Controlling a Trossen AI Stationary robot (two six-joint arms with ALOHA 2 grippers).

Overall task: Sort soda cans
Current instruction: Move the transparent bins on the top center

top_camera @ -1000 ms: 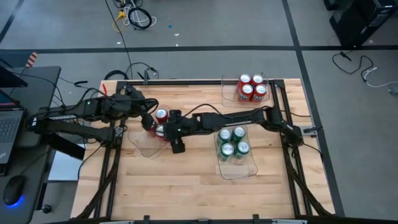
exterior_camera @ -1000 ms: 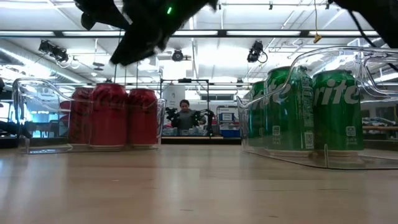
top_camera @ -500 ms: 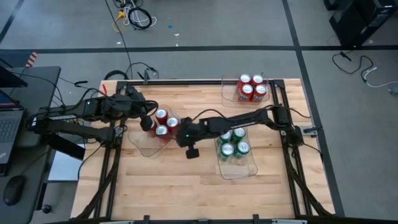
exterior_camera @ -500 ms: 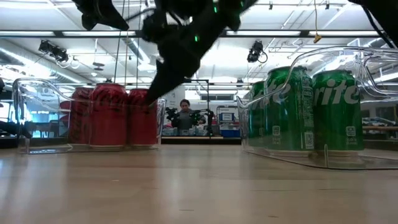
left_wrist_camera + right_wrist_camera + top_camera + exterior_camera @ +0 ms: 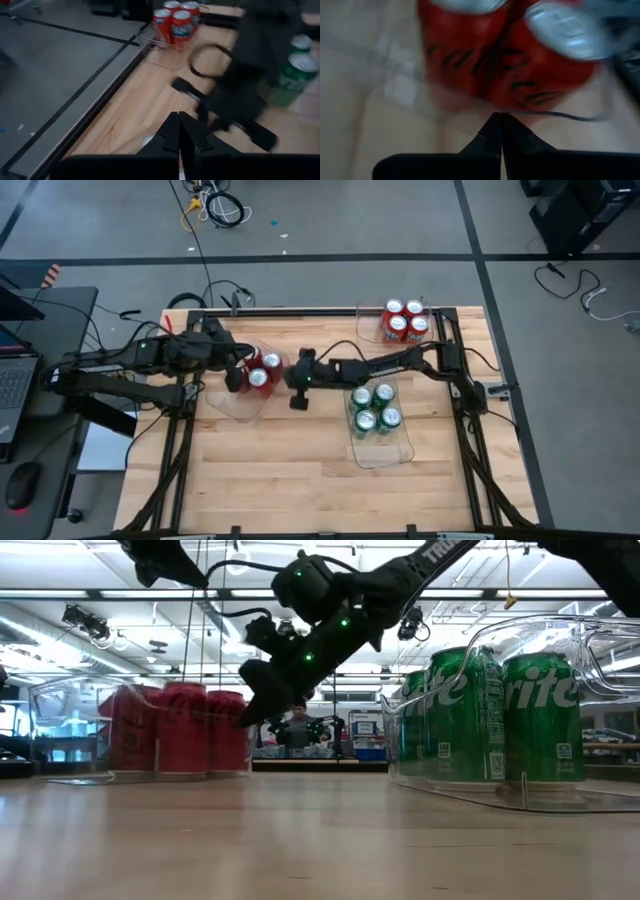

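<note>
You are working at the left bin [image 5: 238, 408], the clear one on the desk [image 5: 300, 470] that holds a cluster of red cans [image 5: 259, 371]. Your left gripper [image 5: 236, 377] is hovering high above that bin, jaws clenched together in its wrist view with nothing between them. Your right gripper [image 5: 297, 386] is reaching across to the bin's right edge, jaws likewise pressed together and empty, pointing at the red cans just beyond the clear wall.

I judge you are nudging this bin, since it has shifted and turned in the high view. Keep the push low on the wall and slow (a high shove could tip the cans), and let the left gripper steady the far side.

Counting left to right: the left bin is showing two silver tops clearly from above, and two more are mostly hidden under the arm. The middle bin [image 5: 382, 450] is holding four green cans [image 5: 375, 408] standing upright. The far bin [image 5: 368, 330] at the desk's back right corner is holding four more red cans [image 5: 404, 320]. That makes three bins.
</note>
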